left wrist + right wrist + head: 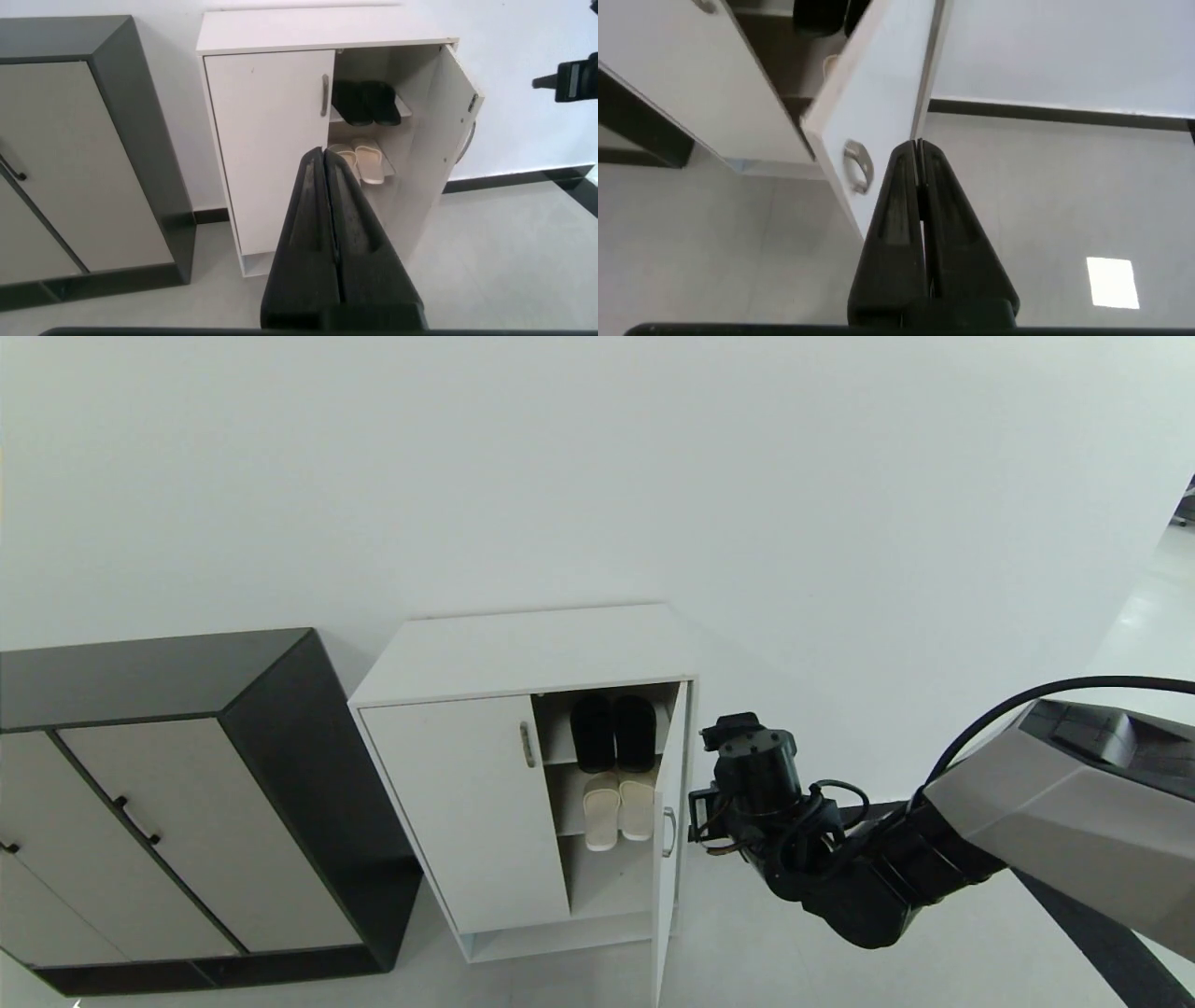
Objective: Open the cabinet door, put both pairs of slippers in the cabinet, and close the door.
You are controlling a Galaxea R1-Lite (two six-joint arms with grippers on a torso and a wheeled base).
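Observation:
The white cabinet (523,653) stands against the wall with its left door closed and its right door (670,821) swung open. A black pair of slippers (613,733) lies on the upper shelf, a beige pair (618,807) on the shelf below. My right gripper (698,817) hovers just outside the open door, level with its metal handle (668,832). In the right wrist view that gripper (920,147) is shut and empty, a little off the handle (858,166). My left gripper (322,154) is shut and empty, held back from the cabinet and facing the slippers (363,161).
A larger dark cabinet (187,803) with pale doors stands on the left, close beside the white one. Bare light floor (747,952) spreads in front and to the right. A black baseboard (1064,112) runs along the wall.

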